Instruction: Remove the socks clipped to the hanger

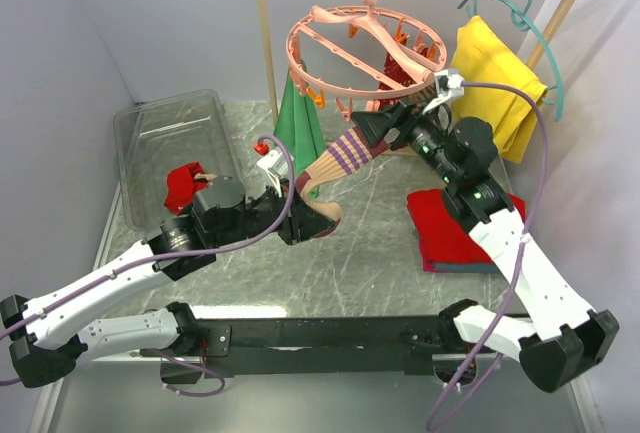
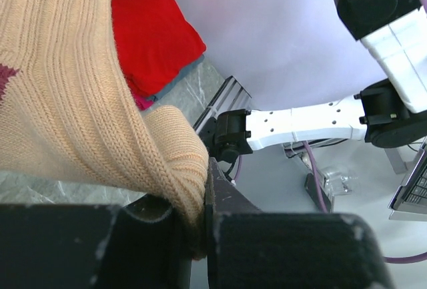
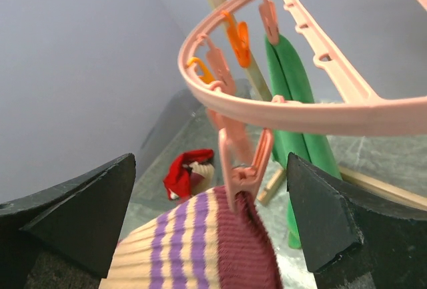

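Observation:
The salmon-pink hanger [image 1: 345, 48] hangs from the metal rail; its ring also shows in the right wrist view [image 3: 313, 112]. A tan sock with a purple-striped cuff [image 1: 345, 156] stretches from a pink peg [image 3: 241, 165] down to my left gripper [image 1: 300, 221], which is shut on its toe end [image 2: 170, 169]. My right gripper [image 1: 377, 131] is open, with one finger on each side of that peg and the cuff [image 3: 200, 249]. A red sock [image 1: 398, 75] still hangs on the ring. Red and tan socks [image 1: 185, 185] lie in the bin.
A clear plastic bin [image 1: 150, 133] stands at the left. A long green cloth [image 1: 298, 123] hangs by the wooden post. A folded red cloth [image 1: 450, 228] lies at the right. A teal hanger with yellow cloth [image 1: 495, 78] hangs at the far right.

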Motion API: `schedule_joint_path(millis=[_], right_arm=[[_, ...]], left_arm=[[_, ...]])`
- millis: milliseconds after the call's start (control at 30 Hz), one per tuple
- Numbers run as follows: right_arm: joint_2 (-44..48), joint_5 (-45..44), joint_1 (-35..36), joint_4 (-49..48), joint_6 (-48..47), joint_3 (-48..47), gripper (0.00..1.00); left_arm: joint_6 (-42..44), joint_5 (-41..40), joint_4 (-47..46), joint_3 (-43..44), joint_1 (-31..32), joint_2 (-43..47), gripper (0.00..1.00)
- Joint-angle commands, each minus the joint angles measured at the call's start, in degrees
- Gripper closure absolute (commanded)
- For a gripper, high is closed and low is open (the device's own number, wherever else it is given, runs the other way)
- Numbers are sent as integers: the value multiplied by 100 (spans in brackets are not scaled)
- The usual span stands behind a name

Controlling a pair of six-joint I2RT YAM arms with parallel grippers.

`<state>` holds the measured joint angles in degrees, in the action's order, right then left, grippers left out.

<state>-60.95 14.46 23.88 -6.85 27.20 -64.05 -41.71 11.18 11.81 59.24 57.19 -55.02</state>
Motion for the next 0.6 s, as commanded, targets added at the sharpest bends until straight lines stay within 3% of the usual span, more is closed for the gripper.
schedule_joint_path(millis=[0, 133, 300, 567], right_arm=[[-224, 83, -24, 298, -347, -511, 0], [-382, 92, -24, 430, -479, -661, 1], [-505, 171, -32, 518, -461, -810, 9], [-752, 268, -41, 949, -374, -1232, 38]], left_arm=[[-100, 69, -293, -88, 12, 71, 87], [-144, 121, -364, -167, 12, 88, 86], [-170, 156, -399, -246, 12, 106, 87], [-135, 86, -399, -273, 12, 115, 86]])
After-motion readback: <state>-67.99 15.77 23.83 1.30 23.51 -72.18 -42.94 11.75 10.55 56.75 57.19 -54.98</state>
